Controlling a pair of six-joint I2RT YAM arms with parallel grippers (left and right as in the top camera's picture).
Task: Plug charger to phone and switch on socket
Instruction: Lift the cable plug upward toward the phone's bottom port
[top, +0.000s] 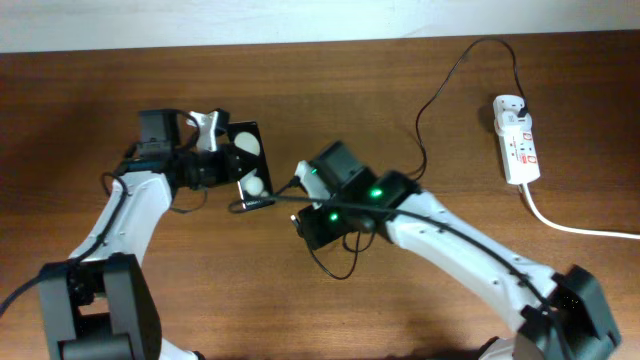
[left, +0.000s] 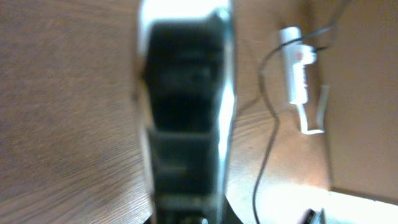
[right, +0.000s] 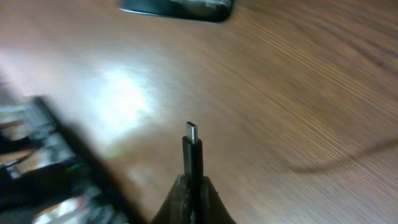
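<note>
The black phone (top: 247, 160), with two white round blobs on its face, is held off the table in my left gripper (top: 222, 152), which is shut on it. In the left wrist view the phone (left: 186, 112) is a blurred dark slab filling the middle. My right gripper (top: 302, 230) is shut on the charger's black connector (top: 254, 203), whose tip lies just below the phone's lower end, a small gap away. In the right wrist view the connector (right: 193, 149) sticks up from the shut jaws (right: 191, 194) and the phone (right: 180, 7) lies at the top edge. The white socket (top: 517, 140) lies at the far right.
The charger's thin black cable (top: 425, 120) loops from its plug (top: 522, 103) in the socket's far end back to my right arm. The socket's thick white cord (top: 580, 228) runs off the right edge. The socket (left: 297, 74) also shows in the left wrist view.
</note>
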